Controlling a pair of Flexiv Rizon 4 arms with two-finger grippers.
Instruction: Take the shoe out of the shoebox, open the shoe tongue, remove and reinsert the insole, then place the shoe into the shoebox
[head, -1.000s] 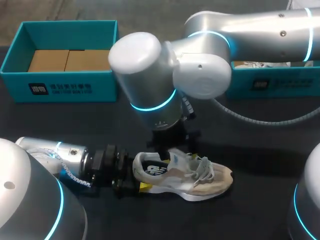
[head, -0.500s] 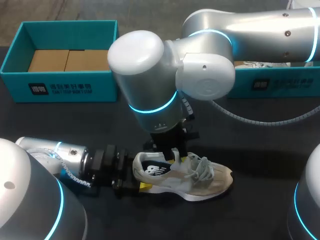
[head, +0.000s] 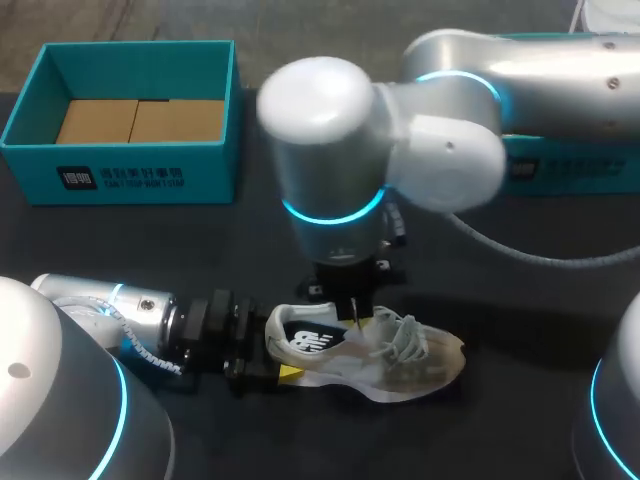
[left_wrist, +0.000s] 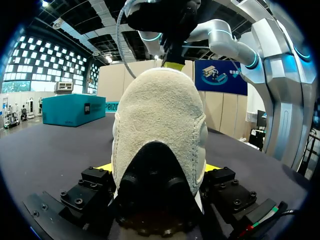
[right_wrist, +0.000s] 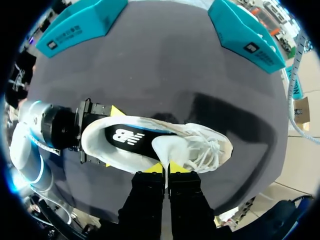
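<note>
While the shoe (head: 400, 352) lies on the table (head: 520, 300), long axis running rightward from the left gripper (head: 271, 349) clamped on its heel, the tongue (right_wrist: 167, 147) is pinched from directly above by the right gripper (right_wrist: 166, 168).

This is a robot lab or test bench, not a home. A dark table (head: 150, 250) holds 1 shoe (head: 400, 355), and 2 heavy silver arms meet at it: the left arm (head: 130, 310) and the right arm (head: 330, 140), both ringed with glowing blue bands. A grey cable (head: 520, 250) loops behind the shoe. Beyond it stand 2 matching teal shoeboxes, the left box (head: 130, 175) and the right box (head: 560, 170).
</note>
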